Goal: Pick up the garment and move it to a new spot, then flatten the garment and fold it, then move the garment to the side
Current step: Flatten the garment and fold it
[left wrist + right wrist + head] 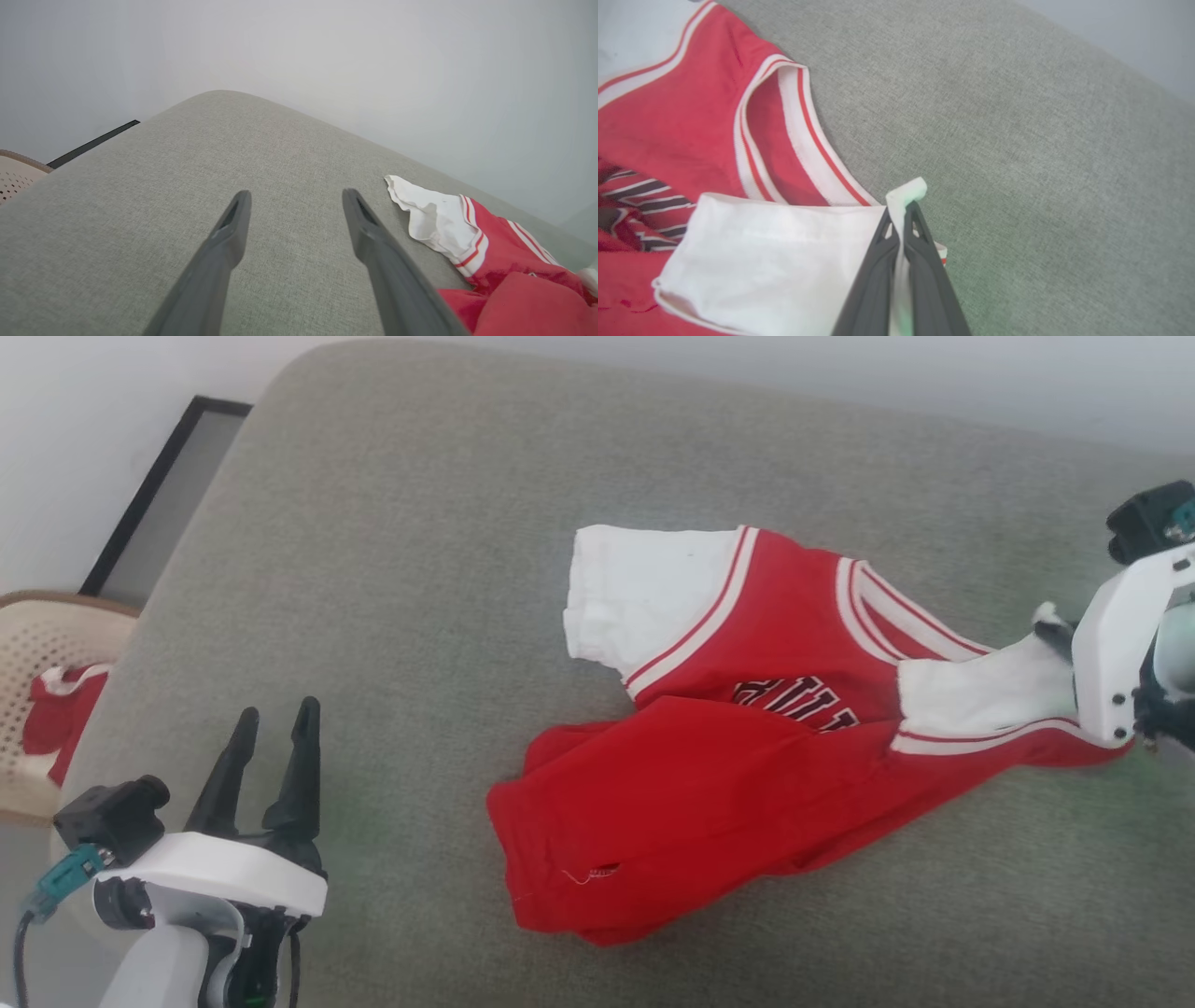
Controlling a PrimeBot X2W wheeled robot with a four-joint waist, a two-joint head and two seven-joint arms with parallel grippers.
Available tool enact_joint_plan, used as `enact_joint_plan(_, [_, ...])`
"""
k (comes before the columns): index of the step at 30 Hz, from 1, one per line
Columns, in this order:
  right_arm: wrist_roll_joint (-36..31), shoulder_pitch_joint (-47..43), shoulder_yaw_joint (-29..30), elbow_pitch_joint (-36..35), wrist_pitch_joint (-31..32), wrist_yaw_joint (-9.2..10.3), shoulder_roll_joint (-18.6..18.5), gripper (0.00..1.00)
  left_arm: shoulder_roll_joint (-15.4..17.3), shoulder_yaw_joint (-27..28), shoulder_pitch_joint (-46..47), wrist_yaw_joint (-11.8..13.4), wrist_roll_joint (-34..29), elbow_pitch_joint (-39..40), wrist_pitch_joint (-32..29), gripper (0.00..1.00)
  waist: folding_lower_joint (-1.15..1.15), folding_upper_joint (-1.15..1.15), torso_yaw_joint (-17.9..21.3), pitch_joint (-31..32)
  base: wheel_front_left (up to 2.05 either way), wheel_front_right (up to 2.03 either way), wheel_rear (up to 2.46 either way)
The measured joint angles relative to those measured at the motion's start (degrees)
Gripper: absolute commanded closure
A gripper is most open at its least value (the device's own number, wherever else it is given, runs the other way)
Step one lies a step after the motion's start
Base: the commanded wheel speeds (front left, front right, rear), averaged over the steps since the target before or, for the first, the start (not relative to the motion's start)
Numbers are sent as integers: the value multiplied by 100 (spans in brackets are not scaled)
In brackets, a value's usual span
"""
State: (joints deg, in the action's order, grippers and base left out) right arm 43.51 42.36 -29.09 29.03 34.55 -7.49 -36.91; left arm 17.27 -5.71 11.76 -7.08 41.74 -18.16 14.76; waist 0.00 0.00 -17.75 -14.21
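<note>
**Right pincer takes a sleeve.** On the grey cushion (420, 569), the red shirt (747, 765) lies crumpled right of centre. Your right pincer (903, 212) is pressed together on the hem of its white sleeve (784, 242).

The right wrist view gives you the pinch close up. A fold of white cloth pokes up between the fingertips, and the striped V-neck (794, 140) lies just beside it.

The head view gives you the wider scene. The other sleeve (644, 597) is spread flat on the shirt's left, and the red body is bunched toward the camera. The pinched sleeve stretches to the right edge, where the right pincer grips it. A beige perforated basket (37, 644) sits at the far left with red-and-white cloth (56, 719) inside.

Your left pincer (277, 711) stands at the lower left with its fingers spread, holding nothing, well apart from the shirt. Its own wrist view puts the shirt off to the right of its fingers, on the cushion.
</note>
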Motion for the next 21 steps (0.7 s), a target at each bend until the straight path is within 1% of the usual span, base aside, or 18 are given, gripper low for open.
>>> enact_joint_plan(4, [304,-344,20,-641,0,0,-140,100,27,42,-41,0,-7,18,4,0,0,0,150,92,0,0,0])
enact_joint_plan(8, [457,-712,163,-1184,14,1,-339,100,60,71,-93,0,-8,40,4,0,0,0,293,164,0,0,0])
enact_joint_plan(15, [748,-1649,375,-2148,129,0,-690,100,99,131,-130,1,-7,79,5,0,0,0,492,276,0,0,0])
enact_joint_plan(19, [842,-2209,483,-2473,180,0,-943,100,141,164,-206,4,-3,101,5,0,0,0,573,306,0,0,0])
enact_joint_plan(21, [876,-2432,526,-2519,186,0,-1011,100,156,170,-214,9,1,113,5,0,0,0,604,310,0,0,0])
